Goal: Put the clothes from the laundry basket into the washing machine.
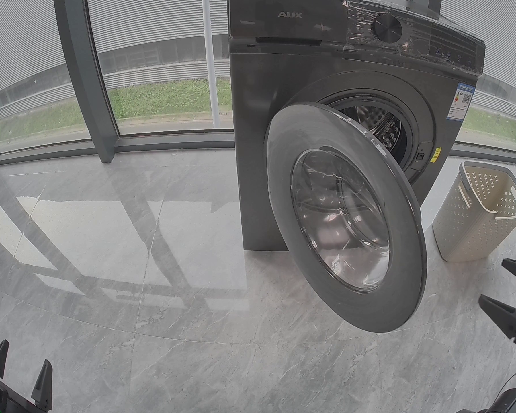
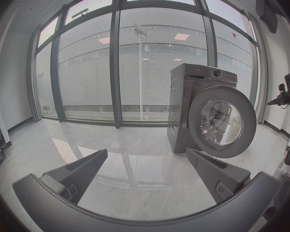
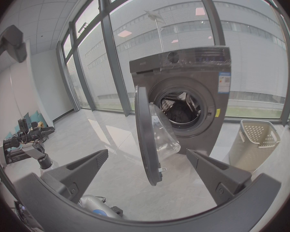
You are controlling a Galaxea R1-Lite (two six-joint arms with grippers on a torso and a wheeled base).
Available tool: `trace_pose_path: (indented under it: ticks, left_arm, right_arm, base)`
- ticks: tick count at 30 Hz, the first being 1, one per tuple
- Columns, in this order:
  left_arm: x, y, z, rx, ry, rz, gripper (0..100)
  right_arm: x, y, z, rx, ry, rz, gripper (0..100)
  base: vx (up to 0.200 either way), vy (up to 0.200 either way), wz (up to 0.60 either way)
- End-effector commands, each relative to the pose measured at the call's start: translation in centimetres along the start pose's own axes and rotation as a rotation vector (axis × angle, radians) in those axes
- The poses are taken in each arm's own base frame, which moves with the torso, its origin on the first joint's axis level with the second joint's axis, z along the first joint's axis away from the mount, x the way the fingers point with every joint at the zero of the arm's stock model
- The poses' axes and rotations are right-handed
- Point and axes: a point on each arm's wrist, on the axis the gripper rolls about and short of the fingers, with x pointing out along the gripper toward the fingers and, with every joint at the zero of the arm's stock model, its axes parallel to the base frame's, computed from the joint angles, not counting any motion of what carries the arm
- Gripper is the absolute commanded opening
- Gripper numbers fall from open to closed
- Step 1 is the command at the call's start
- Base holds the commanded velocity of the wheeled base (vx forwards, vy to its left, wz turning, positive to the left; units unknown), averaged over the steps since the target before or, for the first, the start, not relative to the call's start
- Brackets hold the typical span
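1 washing machine (image 1: 269,144), its 1 door (image 1: 350,219) wide open; 1 laundry basket (image 1: 479,213) just beside it on the floor (image 1: 155,293). My 2 pincers, L pincer (image 1: 23,355) & R pincer (image 1: 496,282), both spread.

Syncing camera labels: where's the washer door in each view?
Head: door central, open, glass facing the camera; basket on its right.
Left wrist: door face-on, hiding the washer front.
Right wrist: door edge-on beside the open drum.
Shared landmark: washer's knob.
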Motion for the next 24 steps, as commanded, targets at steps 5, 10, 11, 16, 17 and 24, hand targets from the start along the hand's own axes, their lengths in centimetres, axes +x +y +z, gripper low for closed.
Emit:
trace_pose_path:
  ticks: [5,10,11,16,17,24]
  left_arm:
    - [-0.1,-0.1,-0.6,0.004,0.000,-0.033,100]
    - [-0.1,-0.1,-0.6,0.002,-0.001,-0.036,100]
    - [-0.1,-0.1,-0.6,0.002,0.000,-0.036,100]
    - [-0.1,-0.1,-0.6,-0.002,0.000,-0.036,100]
    - [-0.1,-0.1,-0.6,0.001,0.000,-0.035,100]
    - [-0.1,-0.1,-0.6,0.001,0.000,-0.036,100]
  right_arm:
    - [8.7,-1.0,0.1,0.029,0.181,0.085,100]
    - [10.7,-1.5,0.6,0.034,0.190,0.074,100]
    - [11.0,-1.5,0.7,0.035,0.190,0.071,100]
    - [11.8,-1.9,0.8,0.039,0.202,0.047,100]
    - [11.6,-2.3,1.0,0.037,0.190,-0.013,100]
    - [10.9,-5.2,1.7,0.038,0.123,-0.230,100]
  base:
    - [0.000,0.000,0.00]
    - [0.000,0.000,0.00]
    - [0.000,0.000,0.00]
    - [0.000,0.000,0.00]
    - [0.000,0.000,0.00]
    - [0.000,0.000,0.00]
